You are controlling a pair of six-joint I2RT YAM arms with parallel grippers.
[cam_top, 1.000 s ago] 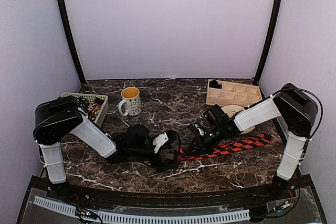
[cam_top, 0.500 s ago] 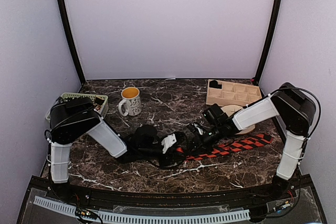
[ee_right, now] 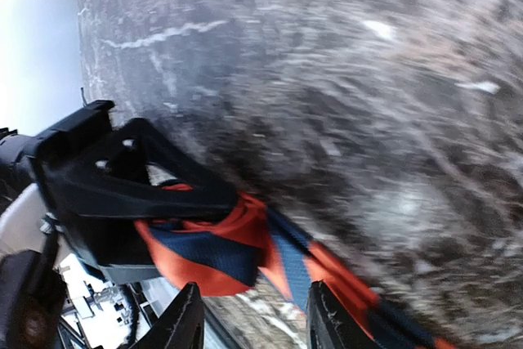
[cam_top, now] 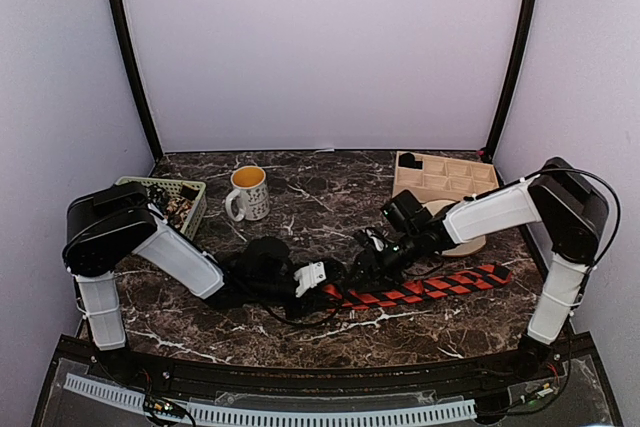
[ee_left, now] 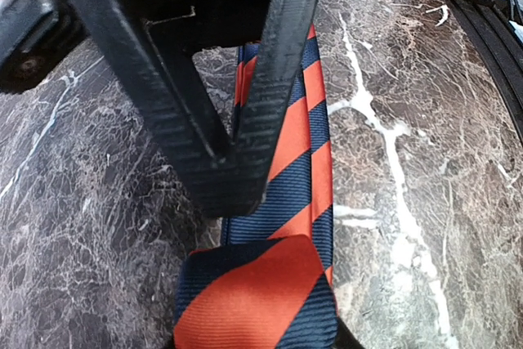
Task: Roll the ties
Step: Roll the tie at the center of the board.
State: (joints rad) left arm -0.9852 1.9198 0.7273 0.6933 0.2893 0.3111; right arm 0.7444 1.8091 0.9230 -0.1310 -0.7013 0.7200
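Left gripper [cam_top: 316, 278]: jaws are closed narrow on the folded end of the tie [cam_top: 420, 287]. From the right wrist view the fold is seen bunched at those jaw tips. The rest of the tie is laid flat on the table [cam_top: 300, 207], running straight out from the left jaws and under the right gripper [cam_top: 362, 265]. Right jaws are parted partway and nothing is clamped. Its fingers [ee_right: 184, 324] are seen apart, with the fold just ahead of the tips, not between them. The two sets of jaws are positioned close together, facing each other.
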